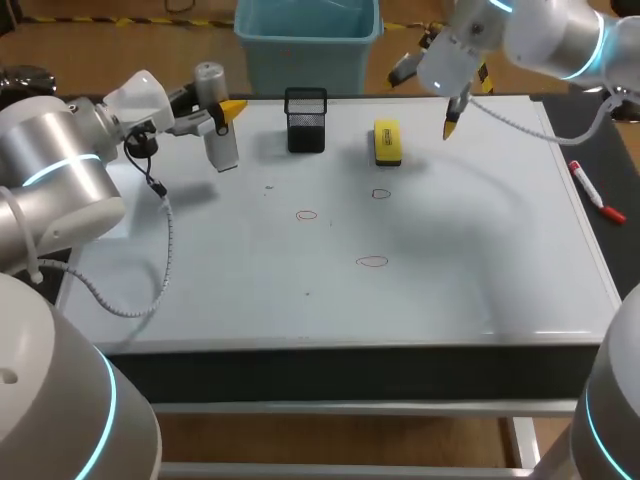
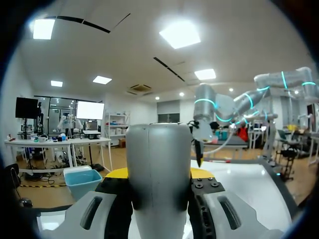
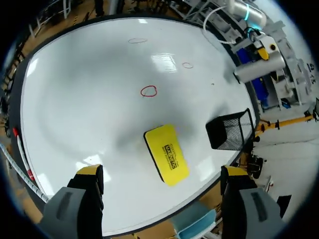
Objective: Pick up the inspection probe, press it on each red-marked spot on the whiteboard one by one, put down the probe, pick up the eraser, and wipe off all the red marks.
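Left pincer [image 1: 219, 115]: gripping the probe [image 1: 221, 146]
Right pincer [image 3: 162, 173]: open, eraser [image 3: 166, 154] ahead
Advice: set probe squarely on nearest red mark [image 1: 306, 215]

Silver-grey rounded shells of the left arm [image 1: 55, 140] and right arm [image 1: 550, 35] are being ringed by glowing cyan bands [image 1: 48, 172]. A white cable [image 1: 170, 240] is being trailed from the left; grey fingers [image 3: 75, 204] are being capped in yellow.
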Motion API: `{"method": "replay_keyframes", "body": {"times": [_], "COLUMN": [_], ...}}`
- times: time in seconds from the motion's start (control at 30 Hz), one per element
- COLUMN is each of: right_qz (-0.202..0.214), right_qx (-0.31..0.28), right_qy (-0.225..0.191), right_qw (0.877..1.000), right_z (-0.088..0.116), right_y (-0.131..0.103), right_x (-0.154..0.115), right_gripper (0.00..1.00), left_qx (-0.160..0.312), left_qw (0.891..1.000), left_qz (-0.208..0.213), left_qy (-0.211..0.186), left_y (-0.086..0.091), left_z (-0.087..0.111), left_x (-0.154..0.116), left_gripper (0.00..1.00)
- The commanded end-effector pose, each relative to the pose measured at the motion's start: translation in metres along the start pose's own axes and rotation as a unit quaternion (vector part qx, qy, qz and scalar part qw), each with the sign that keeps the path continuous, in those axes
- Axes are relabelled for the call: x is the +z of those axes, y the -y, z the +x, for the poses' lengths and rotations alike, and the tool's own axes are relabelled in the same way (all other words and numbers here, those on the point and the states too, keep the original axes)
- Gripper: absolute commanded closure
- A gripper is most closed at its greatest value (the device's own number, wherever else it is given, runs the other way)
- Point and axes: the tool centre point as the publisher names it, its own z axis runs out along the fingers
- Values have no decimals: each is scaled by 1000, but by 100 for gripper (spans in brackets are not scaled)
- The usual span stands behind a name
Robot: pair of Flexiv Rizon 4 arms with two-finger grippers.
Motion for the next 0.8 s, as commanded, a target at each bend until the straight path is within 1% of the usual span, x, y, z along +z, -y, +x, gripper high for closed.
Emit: {"method": "replay_keyframes", "body": {"times": [0.03, 0.07, 0.13, 0.17, 0.27, 0.33, 0.43, 0.53, 0.57, 0.6, 0.67, 0.7, 0.73, 0.8], "right_qz": [19, 21, 16, 17, 18, 18, 26, 22, 18, 21, 13, 19, 21, 29], "right_qx": [-313, -323, -322, -329, -334, -330, -318, -302, -287, -289, -267, -265, -249, -235], "right_qy": [-158, -155, -147, -147, -163, -174, -184, -182, -181, -185, -187, -193, -199, -194], "right_qw": [936, 933, 935, 933, 928, 928, 930, 936, 940, 939, 945, 945, 948, 952], "right_z": [-5, -6, -8, -9, -8, -8, -8, -9, -9, -9, -8, -8, -8, -11], "right_y": [-5, -7, -10, -11, -12, -14, -10, -8, -7, -6, -6, -6, -5, -6], "right_x": [5, 7, 9, 10, 17, 19, 31, 34, 36, 37, 39, 39, 41, 42], "right_gripper": [0, 0, 0, 0, 0, 0, 0, 0, 0, 0, 0, 0, 0, 0], "left_qx": [1, 1, 1, 1, 1, 1, 1, 1, 1, 1, 1, 1, 1, 1], "left_qw": [1000, 1000, 1000, 1000, 1000, 1000, 1000, 1000, 1000, 1000, 1000, 1000, 1000, 1000], "left_qz": [1, 1, 1, 1, 1, 1, 1, 1, 1, 1, 1, 1, 1, 1], "left_qy": [3, 3, 3, 3, 3, 3, 3, 3, 3, 3, 3, 3, 3, 3], "left_y": [1, 1, 1, 1, 1, 1, 1, 1, 1, 1, 1, 1, 1, 1], "left_z": [1, 1, 1, 1, 1, 1, 1, 1, 1, 1, 1, 1, 1, 1], "left_x": [1, 1, 1, 1, 1, 1, 1, 1, 1, 1, 1, 1, 1, 1], "left_gripper": [100, 100, 100, 100, 100, 100, 100, 100, 100, 100, 100, 100, 100, 100]}}
